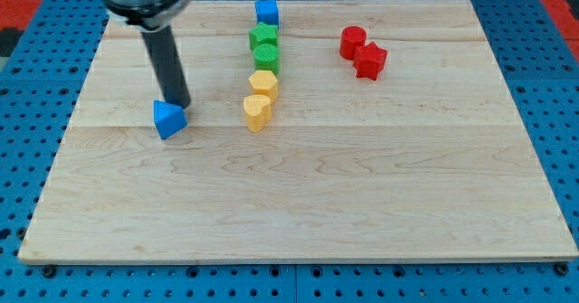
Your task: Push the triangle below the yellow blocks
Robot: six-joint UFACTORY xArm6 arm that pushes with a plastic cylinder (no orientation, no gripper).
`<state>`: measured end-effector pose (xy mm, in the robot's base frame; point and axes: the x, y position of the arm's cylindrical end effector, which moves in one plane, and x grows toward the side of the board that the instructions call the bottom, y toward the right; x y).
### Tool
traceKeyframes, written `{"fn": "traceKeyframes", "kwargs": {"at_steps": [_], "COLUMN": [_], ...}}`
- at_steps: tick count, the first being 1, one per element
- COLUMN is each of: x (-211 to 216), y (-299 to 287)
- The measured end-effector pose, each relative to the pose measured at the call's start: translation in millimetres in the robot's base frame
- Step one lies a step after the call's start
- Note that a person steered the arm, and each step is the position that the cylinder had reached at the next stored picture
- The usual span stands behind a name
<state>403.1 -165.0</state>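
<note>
A blue triangle block lies on the wooden board at the view's left. My tip rests just above and right of it, touching or nearly touching its top edge. Two yellow blocks stand near the middle: a yellow hexagon-like block and a yellow heart-like block just below it. The triangle is to the left of the lower yellow block, about a hundred pixels away.
Above the yellow blocks a column holds two green blocks and a blue cube at the board's top edge. Two red blocks sit at the upper right. The wooden board lies on a blue pegboard.
</note>
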Motion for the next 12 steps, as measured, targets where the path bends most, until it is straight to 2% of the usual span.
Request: {"fn": "traceKeyframes", "kwargs": {"at_steps": [1, 3, 4, 5, 6, 7, 8, 9, 12], "x": [-13.9, 50.5, 52.4, 80.5, 98.7, 95.7, 103.0, 82.5, 80.2], "y": [-32.9, 61.5, 12.4, 9.9, 45.7, 59.0, 22.3, 13.6, 114.4]}}
